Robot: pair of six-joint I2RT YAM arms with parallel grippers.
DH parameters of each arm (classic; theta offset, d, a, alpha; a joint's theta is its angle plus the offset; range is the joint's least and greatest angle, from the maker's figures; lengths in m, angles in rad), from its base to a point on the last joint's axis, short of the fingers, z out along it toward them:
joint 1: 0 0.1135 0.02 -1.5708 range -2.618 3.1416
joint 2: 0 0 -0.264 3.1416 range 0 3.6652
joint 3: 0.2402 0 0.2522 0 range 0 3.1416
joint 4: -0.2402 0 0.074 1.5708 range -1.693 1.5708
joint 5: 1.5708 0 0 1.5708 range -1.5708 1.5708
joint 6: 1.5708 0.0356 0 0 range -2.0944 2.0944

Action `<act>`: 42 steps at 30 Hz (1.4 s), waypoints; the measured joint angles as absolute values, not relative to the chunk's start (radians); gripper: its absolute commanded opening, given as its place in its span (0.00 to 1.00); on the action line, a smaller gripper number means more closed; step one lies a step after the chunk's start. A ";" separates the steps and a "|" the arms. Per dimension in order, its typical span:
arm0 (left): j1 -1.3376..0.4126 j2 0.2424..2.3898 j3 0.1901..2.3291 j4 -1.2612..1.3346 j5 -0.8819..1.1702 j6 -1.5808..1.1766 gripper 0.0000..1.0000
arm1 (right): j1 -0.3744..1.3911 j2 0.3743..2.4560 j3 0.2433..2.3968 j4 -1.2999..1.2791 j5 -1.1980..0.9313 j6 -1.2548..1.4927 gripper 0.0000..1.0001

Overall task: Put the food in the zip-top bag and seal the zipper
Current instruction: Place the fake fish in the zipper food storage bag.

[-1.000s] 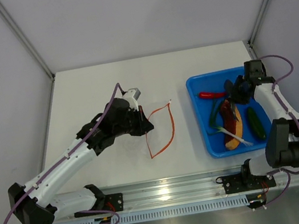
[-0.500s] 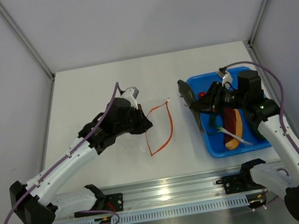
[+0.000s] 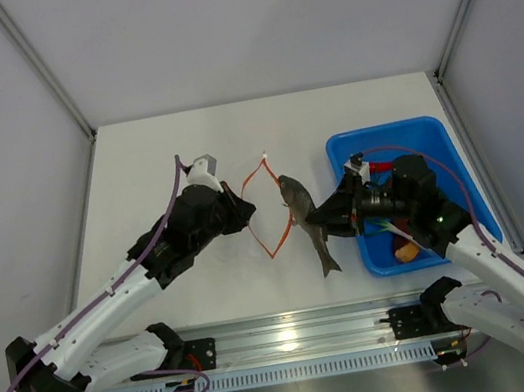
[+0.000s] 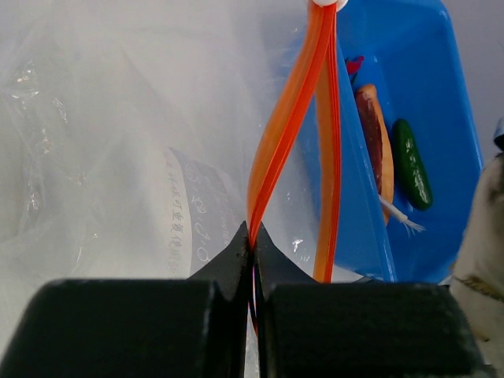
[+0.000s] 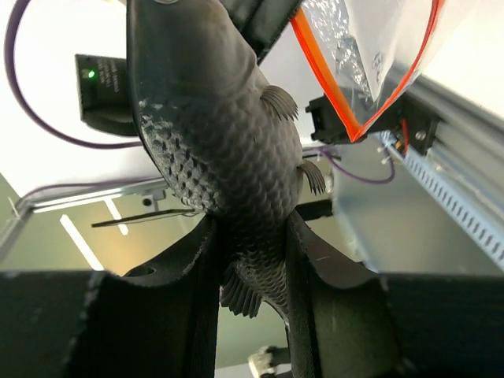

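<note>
Since a second earlier the right arm had swung out of the tray and over to the left with a toy fish, and the left arm had pulled back a little with the bag's mouth; that was the whole change as I saw it.

On the left, over the white table (image 3: pixel 137 177), the left gripper (image 4: pixel 252 236) was clenched tight on the zipper (image 4: pixel 287 118), pinching the orange-red strip low down between its two black fingers; the strip rose from the pinch and split into two bands, so the mouth stood parted in a narrow loop. The bag (image 4: pixel 118 157) itself, clear and crinkly with some printed text on it, spread away to the left of the strip in the left wrist view; I could not tell how much of it rested on the table.

Just right of the open mouth hung the fish (image 3: pixel 304 219), dark grey and scaly, head up and tail down; it was near the strip but not inside the bag. The right gripper (image 5: pixel 252 227) was grasping it around the narrow rear of the body, one finger on each flank.

Further right sat the blue tray (image 3: pixel 382 129); in it lay the sausage (image 4: pixel 370 134) in its bun, the cucumber (image 4: pixel 411 164) beside that, the chili (image 4: pixel 353 64) peeping out at the far end, and a pale onion stalk (image 4: pixel 398 219) at the near end.
</note>
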State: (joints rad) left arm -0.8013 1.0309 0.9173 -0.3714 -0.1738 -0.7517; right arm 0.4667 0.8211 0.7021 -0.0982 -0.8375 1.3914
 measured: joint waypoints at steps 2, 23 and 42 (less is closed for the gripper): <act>-0.805 1.031 0.912 -0.364 -0.183 -0.759 0.01 | 0.500 0.852 0.694 -0.065 -0.820 1.439 0.16; -0.852 1.000 0.875 -0.323 -0.225 -0.770 0.00 | 0.559 1.026 0.694 0.041 -0.691 1.627 0.15; -0.864 1.002 0.873 -0.321 -0.226 -0.759 0.00 | 0.620 1.177 0.783 0.104 -0.663 1.608 0.18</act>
